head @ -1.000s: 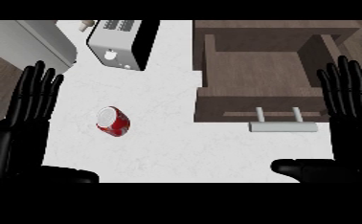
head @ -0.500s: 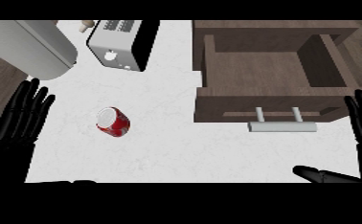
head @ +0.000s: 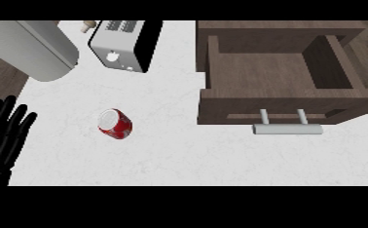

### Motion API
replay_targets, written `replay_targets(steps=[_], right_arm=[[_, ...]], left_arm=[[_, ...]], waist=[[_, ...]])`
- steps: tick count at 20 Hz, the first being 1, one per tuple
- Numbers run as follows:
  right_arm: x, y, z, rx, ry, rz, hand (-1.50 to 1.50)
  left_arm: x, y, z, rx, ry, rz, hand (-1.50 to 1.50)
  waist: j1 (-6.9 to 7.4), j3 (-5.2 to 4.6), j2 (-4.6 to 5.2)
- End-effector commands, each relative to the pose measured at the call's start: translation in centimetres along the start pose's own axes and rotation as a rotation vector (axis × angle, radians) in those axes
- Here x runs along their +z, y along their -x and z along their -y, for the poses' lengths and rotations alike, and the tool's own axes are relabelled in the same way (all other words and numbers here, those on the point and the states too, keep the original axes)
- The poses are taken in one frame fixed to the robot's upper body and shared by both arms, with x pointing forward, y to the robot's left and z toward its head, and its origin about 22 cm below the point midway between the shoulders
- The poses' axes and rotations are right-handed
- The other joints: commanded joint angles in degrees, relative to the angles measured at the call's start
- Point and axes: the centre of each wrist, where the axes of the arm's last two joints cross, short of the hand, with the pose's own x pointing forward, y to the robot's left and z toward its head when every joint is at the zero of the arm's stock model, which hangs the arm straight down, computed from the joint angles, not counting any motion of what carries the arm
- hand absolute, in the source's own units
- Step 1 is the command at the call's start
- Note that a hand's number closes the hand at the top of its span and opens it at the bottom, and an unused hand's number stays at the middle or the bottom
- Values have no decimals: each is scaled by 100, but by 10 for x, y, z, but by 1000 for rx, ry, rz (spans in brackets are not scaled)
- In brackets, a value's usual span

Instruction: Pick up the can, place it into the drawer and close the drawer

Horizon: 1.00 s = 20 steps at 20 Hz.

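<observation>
Can (head: 115, 123) lies on the counter (head: 173, 149), outside the open drawer (head: 215, 71); left hand (head: 13, 132) rests straight-fingered, holding nothing.

Right hand gone from view beside the open dark wooden drawer (head: 277, 71). Black left hand (head: 13, 129) slid farther left of the drawer, now partly cut off at the edge, fingers straight.

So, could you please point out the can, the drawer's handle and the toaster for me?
can (head: 115, 123), head view, on its red side.
drawer's handle (head: 287, 129), head view, middle of the grey bar.
toaster (head: 120, 47), head view, on its top face.
</observation>
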Motion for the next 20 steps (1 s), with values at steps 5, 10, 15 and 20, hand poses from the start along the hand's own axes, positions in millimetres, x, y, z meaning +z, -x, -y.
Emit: replay_targets(steps=[5,10,15,20], right_arm=[[9,-9,21,-8,-19,-8,-150],[21,-9,28,-18,8,-11,-150],[29,-20,38,-8,-18,-10,-150],[39,-26,52,4,-13,3,-150]], left_arm=[[-2,0,-20,164,-42,-45,-150],[-15,9,-17,243,-40,-94,-150],[-37,13,9,286,-28,-106,-150],[-43,37,11,282,-25,-142,-150]], waist=[[-3,-2,4],[-19,-2,5],[-34,-1,6],[-31,-2,4]])
